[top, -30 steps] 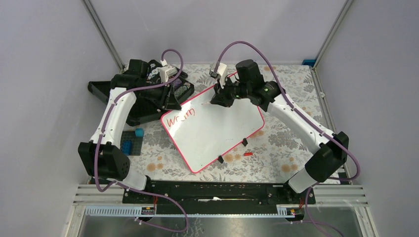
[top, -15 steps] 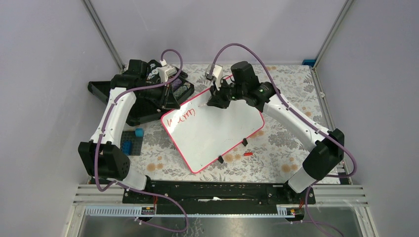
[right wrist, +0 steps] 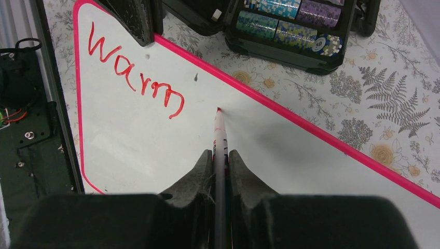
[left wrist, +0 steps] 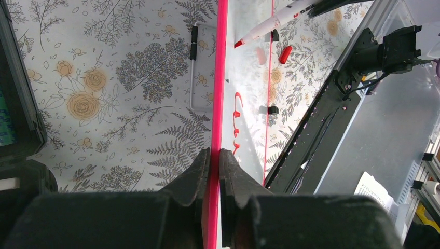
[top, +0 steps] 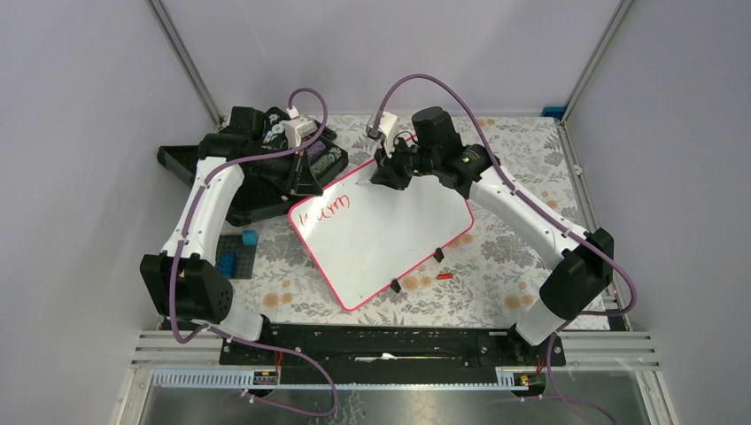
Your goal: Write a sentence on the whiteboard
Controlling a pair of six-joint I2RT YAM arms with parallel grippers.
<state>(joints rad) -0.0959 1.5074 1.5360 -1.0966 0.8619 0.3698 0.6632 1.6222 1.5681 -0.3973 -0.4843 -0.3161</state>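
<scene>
My left jaws clamped the whiteboard (top: 381, 239) to steady it; my right jaws clenched the marker (right wrist: 219, 137) just past "Warm" (right wrist: 136, 72).

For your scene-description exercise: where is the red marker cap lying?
Top view: the red cap lies on the floral table, just off the whiteboard's near-right edge, beside a black clip.

1. Whiteboard (top: 381, 239): one, under the marker tip.
2. Marker (right wrist: 220, 135): one, red-tipped.
3. Written word (top: 323, 211): one, "Warm", just left of the tip in the right wrist view.
4. Black clips (top: 438, 255): two, on the board edge opposite the tip.
5. Red cap (top: 445, 276): one, just beyond that edge.
6. Black case (right wrist: 280, 52): one, ahead of the tip.
7. Patterned rolls (right wrist: 293, 31) in the case: seemingly four, the view being cropped.
8. Grippers: two, left gripper (left wrist: 214, 155) and right gripper (right wrist: 220, 155).
</scene>
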